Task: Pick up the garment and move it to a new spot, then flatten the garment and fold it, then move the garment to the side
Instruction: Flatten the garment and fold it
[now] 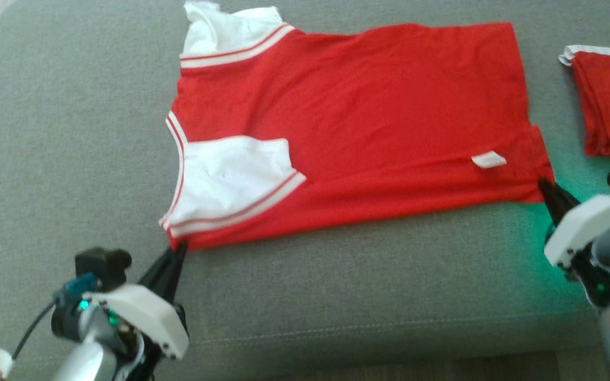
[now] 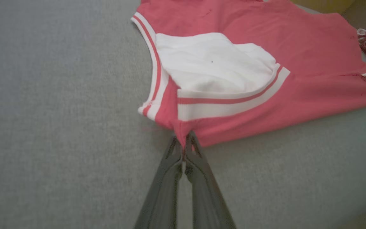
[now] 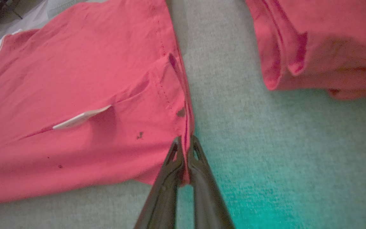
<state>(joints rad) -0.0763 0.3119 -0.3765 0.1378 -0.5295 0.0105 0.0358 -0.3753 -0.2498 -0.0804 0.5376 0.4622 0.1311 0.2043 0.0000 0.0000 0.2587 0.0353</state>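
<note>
**A:** Where is the shirt lying?

**B:** The red jersey shirt with white sleeves and red-and-white striped bands where the sleeves join the body lies spread flat on the grey woven cushion (image 1: 72,132). Its collar end is toward the robot's left and its hem toward the right. The near sleeve lies folded in over the red body.

**A:** And the two grippers?

**B:** The left gripper (image 1: 178,250) is pinched tight on the near corner at the collar end, just below the striped band. In the left wrist view, red cloth is bunched between its dark fingers (image 2: 165,190). The right gripper (image 1: 544,186) is clamped on the near hem corner, and its own wrist view shows a sliver of red cloth caught between the tips.

**A:** Anything else on the cushion?

**B:** A small white label (image 1: 489,160) lies on the red cloth near the hem corner. A second red garment (image 1: 609,106), folded and with a white edge, lies further right, apart from the shirt. Green light (image 1: 575,182) glows on the cushion beside the right gripper.
</note>
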